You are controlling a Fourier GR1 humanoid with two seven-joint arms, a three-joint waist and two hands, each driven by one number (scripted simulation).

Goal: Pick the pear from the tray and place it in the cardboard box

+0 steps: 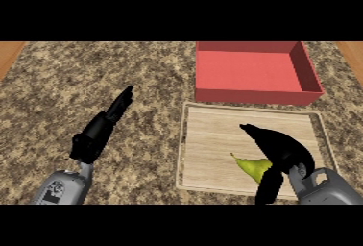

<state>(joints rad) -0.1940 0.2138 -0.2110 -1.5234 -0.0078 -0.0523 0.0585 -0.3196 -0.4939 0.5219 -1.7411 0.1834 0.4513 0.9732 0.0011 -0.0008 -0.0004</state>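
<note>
Right robot hand (284,151) open over the pear (254,167), near front of the tray (212,139). Lift straight before moving, clear the rim. Left robot hand (106,126) left of tray, fingers straight, holding nothing. Red box (255,72) just behind tray, on tabletop (85,77).

The yellow-green pear (252,166) lies on its side near the front right of the light wooden tray (212,144), stem end pointing left, partly hidden by a hand, while the red open-topped box (248,72) sits just behind the tray.
</note>
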